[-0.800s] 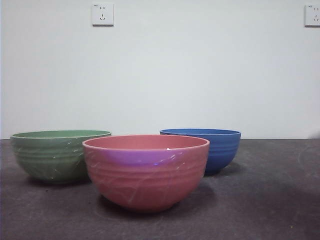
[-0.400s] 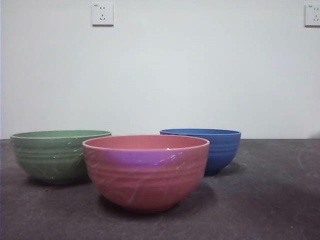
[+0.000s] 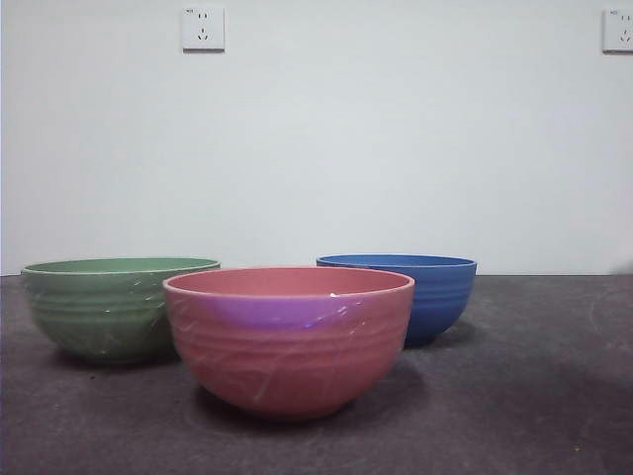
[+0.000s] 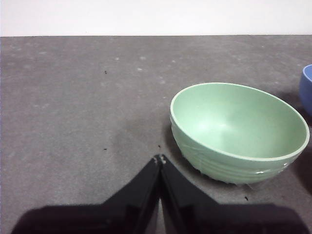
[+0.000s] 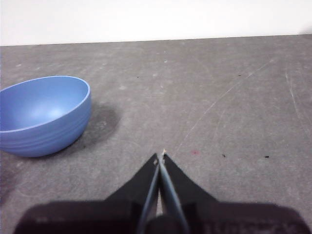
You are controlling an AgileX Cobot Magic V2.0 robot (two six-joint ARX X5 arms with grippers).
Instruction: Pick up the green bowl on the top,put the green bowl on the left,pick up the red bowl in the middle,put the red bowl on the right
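The green bowl [image 3: 109,305] stands upright on the dark table at the left of the front view, empty. In the left wrist view the green bowl [image 4: 239,131] lies a short way from my left gripper [image 4: 160,159], which is shut on nothing. Nearest the front camera, in the middle, sits the red bowl [image 3: 289,337], also upright. My right gripper [image 5: 160,156] is shut and empty over bare tabletop, off to one side of the blue bowl. Neither arm shows in the front view.
A blue ribbed bowl [image 3: 420,295] stands behind and right of the red one, also seen as the blue bowl [image 5: 41,114] in the right wrist view. A white wall with two sockets [image 3: 203,28] closes the far side of the table.
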